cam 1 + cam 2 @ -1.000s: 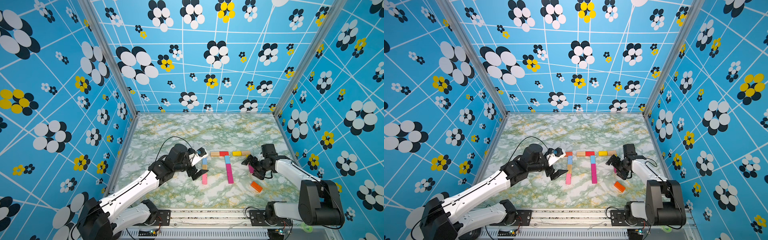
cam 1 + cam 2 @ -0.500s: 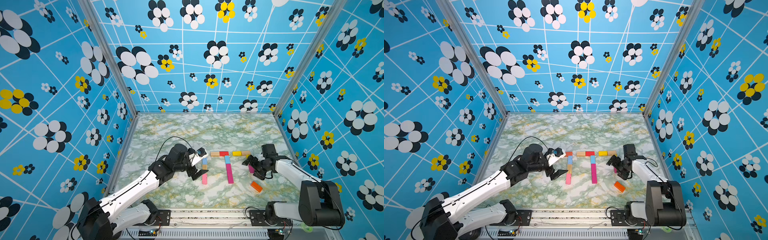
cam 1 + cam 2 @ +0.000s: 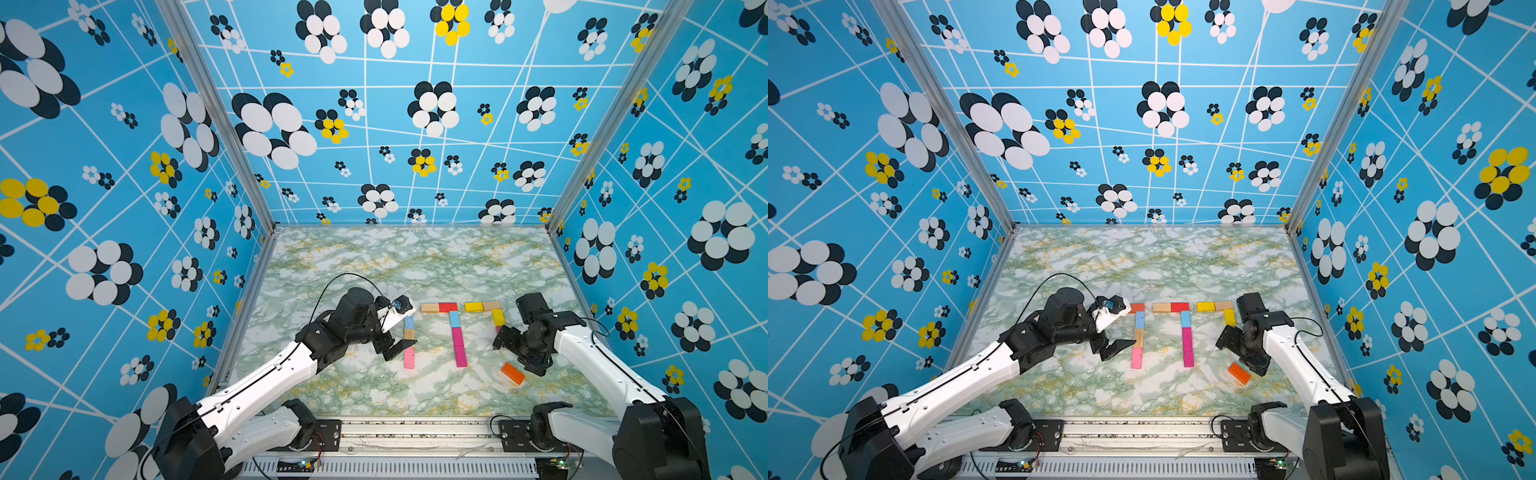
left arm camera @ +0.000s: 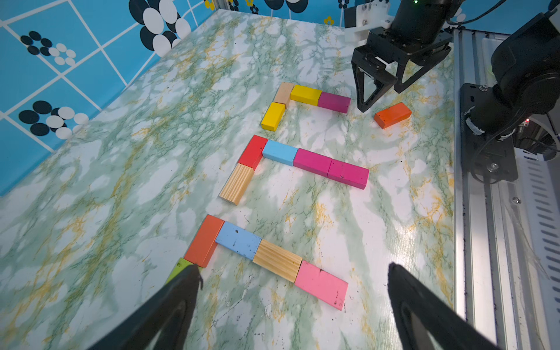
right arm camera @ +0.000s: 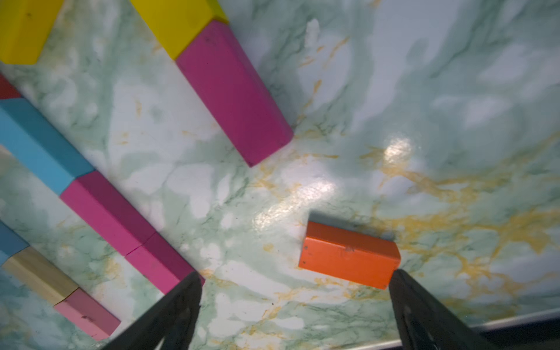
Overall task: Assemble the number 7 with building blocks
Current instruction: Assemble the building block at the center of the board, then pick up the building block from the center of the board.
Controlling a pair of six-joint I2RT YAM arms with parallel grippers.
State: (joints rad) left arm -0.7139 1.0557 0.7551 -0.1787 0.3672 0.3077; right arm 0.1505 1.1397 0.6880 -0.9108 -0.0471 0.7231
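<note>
Three block figures lie side by side on the marble table. The left one runs orange (image 4: 204, 241), light blue, wood, pink (image 4: 321, 285), with a green block half hidden behind a finger. The middle number 7 (image 3: 454, 319) has a wood and red bar and a light blue and magenta stem. The right figure has a yellow (image 4: 272, 116) and wood bar, then yellow and magenta (image 4: 333, 102). My left gripper (image 3: 399, 332) (image 4: 294, 269) hovers open beside the left figure. My right gripper (image 3: 517, 353) (image 5: 295, 274) stands open, empty, by a loose orange block (image 3: 513, 373) (image 5: 348, 259).
Blue flowered walls (image 3: 124, 249) close the table on three sides. A metal rail (image 3: 415, 428) with both arm bases runs along the front edge. Bare marble (image 3: 415, 257) stretches behind the figures.
</note>
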